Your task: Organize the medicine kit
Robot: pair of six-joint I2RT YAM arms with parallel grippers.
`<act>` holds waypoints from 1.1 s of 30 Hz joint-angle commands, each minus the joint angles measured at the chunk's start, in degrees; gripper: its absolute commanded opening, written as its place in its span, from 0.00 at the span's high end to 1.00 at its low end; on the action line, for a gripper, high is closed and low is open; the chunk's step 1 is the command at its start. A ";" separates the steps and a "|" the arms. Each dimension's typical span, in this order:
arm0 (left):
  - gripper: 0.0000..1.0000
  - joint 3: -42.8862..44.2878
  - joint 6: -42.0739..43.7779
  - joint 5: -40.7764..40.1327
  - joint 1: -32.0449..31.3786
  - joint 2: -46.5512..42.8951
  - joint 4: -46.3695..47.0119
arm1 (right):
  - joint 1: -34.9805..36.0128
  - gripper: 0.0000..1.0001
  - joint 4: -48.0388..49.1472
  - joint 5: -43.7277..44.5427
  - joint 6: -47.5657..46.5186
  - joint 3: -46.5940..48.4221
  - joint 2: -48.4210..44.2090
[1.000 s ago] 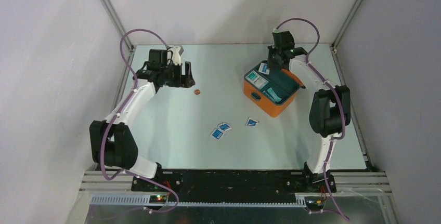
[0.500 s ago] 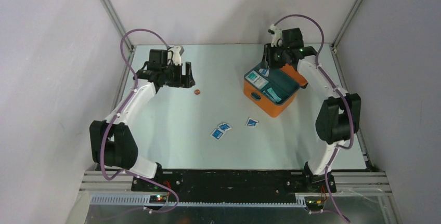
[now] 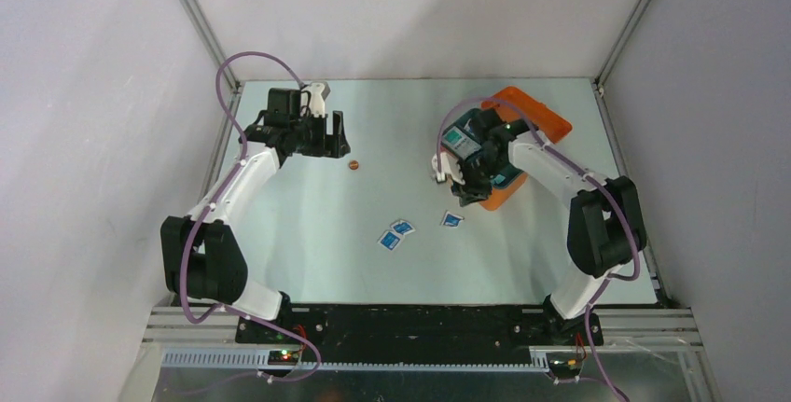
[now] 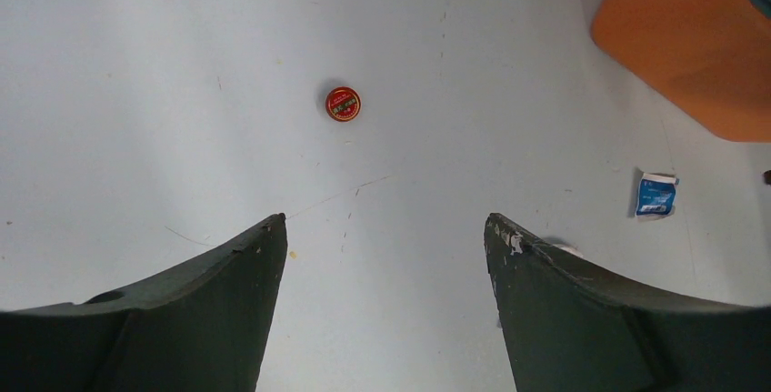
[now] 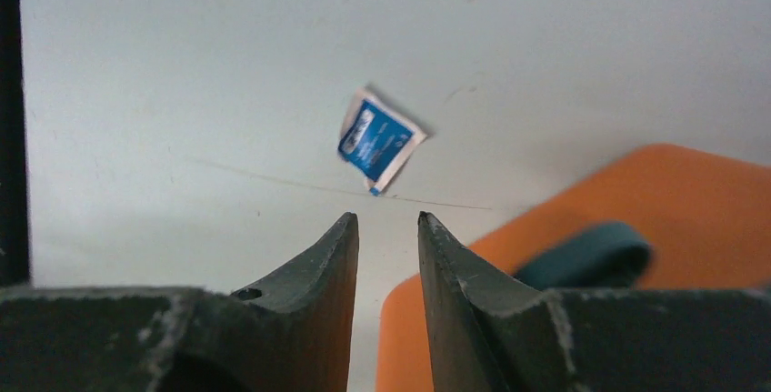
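Right arm (image 3: pixel 550 164) has swung from the kit's far side over its near-left corner, uncovering the opened lid (image 3: pixel 550 127). One orange kit (image 3: pixel 499 199) sits far right on the desk (image 3: pixel 308 262), close to the right edge. Three sachets (image 3: pixel 389 241) (image 3: pixel 403 228) (image 3: pixel 452 219) lie mid-desk, nearer than the kit and well off every edge. One red tin (image 3: pixel 353 165) lies left. Right fingers (image 5: pixel 341 246) stand slightly apart, gripping nothing. The left fingers (image 4: pixel 264 246), wide apart, hang near the tin.

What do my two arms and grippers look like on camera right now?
The left arm and right arm have white links, black joints and a purple cable each. The left gripper and right gripper have dark tapered fingers, scuffed pale at the tips.
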 commanded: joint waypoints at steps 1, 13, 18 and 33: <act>0.15 -0.05 0.54 0.23 -0.17 -0.87 0.73 | 1.05 0.65 2.83 1.57 -21.99 -6.06 -3.87; 0.15 -3.15 0.56 -0.19 -0.21 -3.01 0.71 | 6.12 0.67 9.90 3.05 -26.33 -13.77 1.26; 0.14 -2.99 0.16 0.06 -0.34 -2.16 0.73 | 6.78 0.67 8.25 4.16 -27.89 -13.84 2.84; 0.14 -1.18 -0.52 0.00 -0.70 -0.04 0.76 | 9.12 0.67 12.12 10.90 -23.54 -14.74 6.78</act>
